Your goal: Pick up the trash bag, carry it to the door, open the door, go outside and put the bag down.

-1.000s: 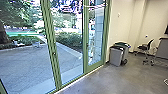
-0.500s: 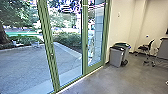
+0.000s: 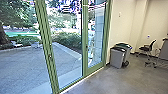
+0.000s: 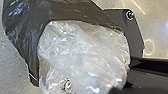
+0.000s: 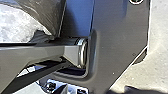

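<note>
**Nearer the way out, load close in**

Dark, glossy plastic trash bag by the robot's front, close to its wide dark plate; crumpled clear plastic bulges from it. Bag indoors, probably being carried. Grip: cannot tell how far either the left pincer or the right pincer is open, nor which has hold of the bag.

Ahead: tall green-framed glass doors, apparently shut, small dark fitting on the leaning post. Grey paved yard beyond.

Further right: grey bin with black lid, green-lidded wheeled bin just behind it, dark office chair well apart, all on the smooth grey floor.

Change: over the last second the whole head view has shifted, bins a little larger. Reads as the robot driving closer. Meaning: approach under way, opening and set-down still to do; the bulky bag could snag on the frame.
</note>
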